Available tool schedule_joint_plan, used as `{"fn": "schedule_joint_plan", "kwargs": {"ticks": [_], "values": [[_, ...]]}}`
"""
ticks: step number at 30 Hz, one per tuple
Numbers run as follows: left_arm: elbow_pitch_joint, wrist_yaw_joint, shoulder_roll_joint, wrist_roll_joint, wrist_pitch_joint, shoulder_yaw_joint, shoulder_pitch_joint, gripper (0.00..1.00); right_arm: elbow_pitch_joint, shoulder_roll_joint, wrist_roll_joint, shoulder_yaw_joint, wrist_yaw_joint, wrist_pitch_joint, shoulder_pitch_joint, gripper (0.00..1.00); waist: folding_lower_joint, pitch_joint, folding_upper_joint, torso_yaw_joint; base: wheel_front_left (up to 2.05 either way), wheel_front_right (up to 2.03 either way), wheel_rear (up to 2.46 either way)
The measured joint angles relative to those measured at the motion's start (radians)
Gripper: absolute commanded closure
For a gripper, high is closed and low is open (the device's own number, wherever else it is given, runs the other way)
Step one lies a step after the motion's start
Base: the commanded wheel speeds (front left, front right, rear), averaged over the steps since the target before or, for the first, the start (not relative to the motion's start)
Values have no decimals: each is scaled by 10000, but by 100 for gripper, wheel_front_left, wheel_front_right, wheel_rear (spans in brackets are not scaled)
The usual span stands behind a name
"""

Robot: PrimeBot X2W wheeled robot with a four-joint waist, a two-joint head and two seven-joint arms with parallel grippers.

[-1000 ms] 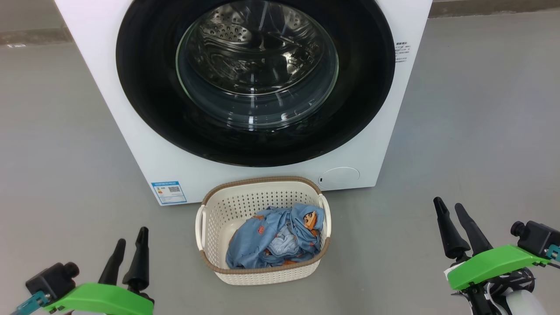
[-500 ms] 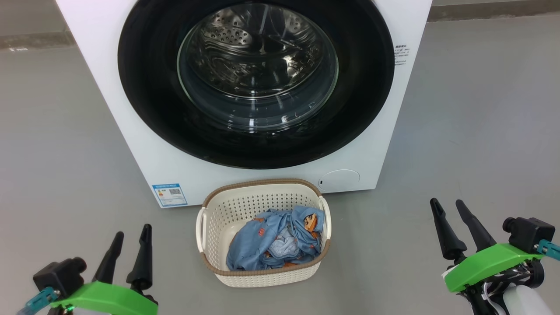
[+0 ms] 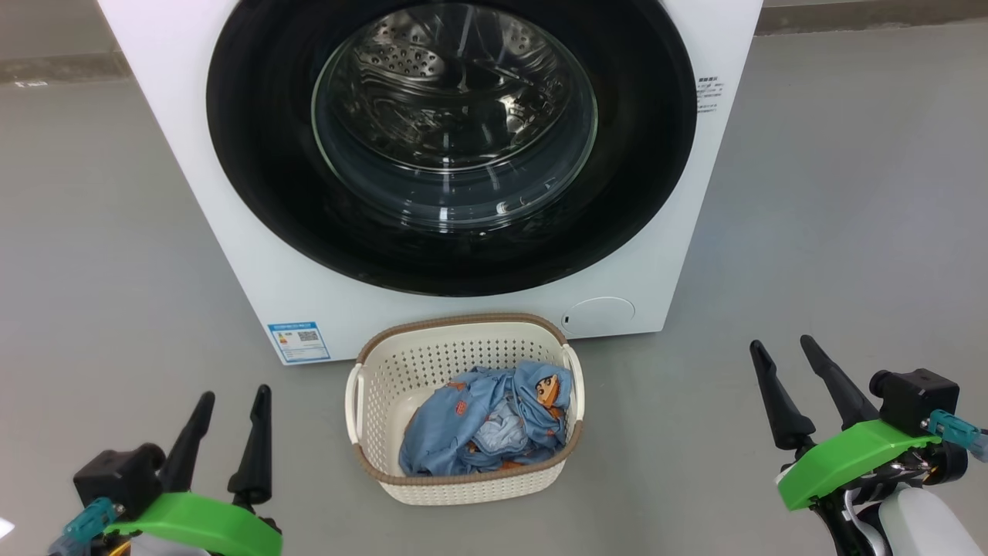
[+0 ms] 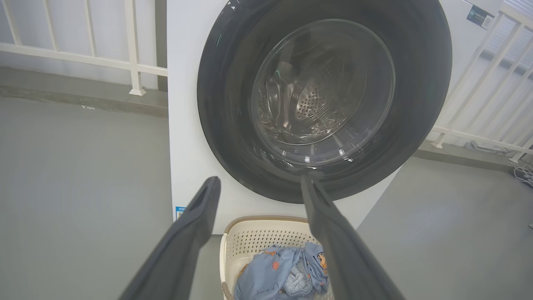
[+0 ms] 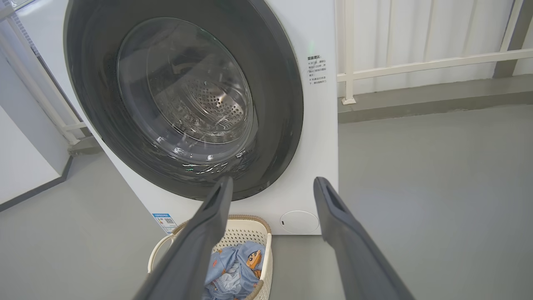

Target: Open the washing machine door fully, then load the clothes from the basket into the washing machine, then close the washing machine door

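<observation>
The white washing machine (image 3: 193, 154) stands ahead with its round black-rimmed door (image 3: 255, 177) shut against its front, the steel drum visible through the glass. On the floor right in front sits the cream basket (image 3: 386, 371) holding the light blue clothes (image 3: 486, 421). My left gripper (image 3: 231, 398) hovers open at the lower left, well left of the basket, nothing between its fingers. At the lower right my right gripper (image 3: 781, 346) is open and empty too. Both wrist views look at the door (image 4: 225, 104) (image 5: 275, 96) and the basket (image 4: 258, 229) (image 5: 250, 227) from their sides.
Grey floor (image 3: 834, 232) stretches on both sides of the machine. A blue label sticker (image 3: 298, 340) is on the machine's lower left front. White railings (image 4: 83, 58) (image 5: 416, 64) run behind the machine, with a cable (image 4: 522, 173) on the floor at the far right.
Both grippers have crept a little forward and inward towards the machine, the right one rising slightly in the head view. Door, basket and clothes stay as they were.
</observation>
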Motion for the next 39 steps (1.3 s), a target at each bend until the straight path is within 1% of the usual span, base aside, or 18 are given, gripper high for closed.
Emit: {"fn": "schedule_joint_plan", "kwargs": {"ticks": [14, 23, 26, 28, 39], "values": [[-58, 0, 213, 1720, -445, -94, -154, 0, 86, -276, -1615, 79, 0, -431, -430, 0, 0, 28, 0, -3, 0, 0, 0], [40, -2, 211, 2468, -696, -19, -179, 0, 128, -326, -2437, -33, 0, -621, -489, 0, 0, 19, -1, 8, 0, 0, 0], [84, -2, 209, 2786, -748, 67, -304, 0, 205, -282, -2807, -244, 0, -700, -600, 0, 0, 21, 0, 0, 0, 0, 0], [146, -2, 205, 2842, -779, 178, -314, 0, 268, -263, -2855, -414, 0, -700, -625, 0, 0, 27, 0, -2, 0, 0, 0], [510, -4, -59, 3087, -779, 646, -314, 0, 671, 309, -3411, -1317, 0, -700, -623, 0, 0, 28, 0, -14, 0, 0, 0]]}}
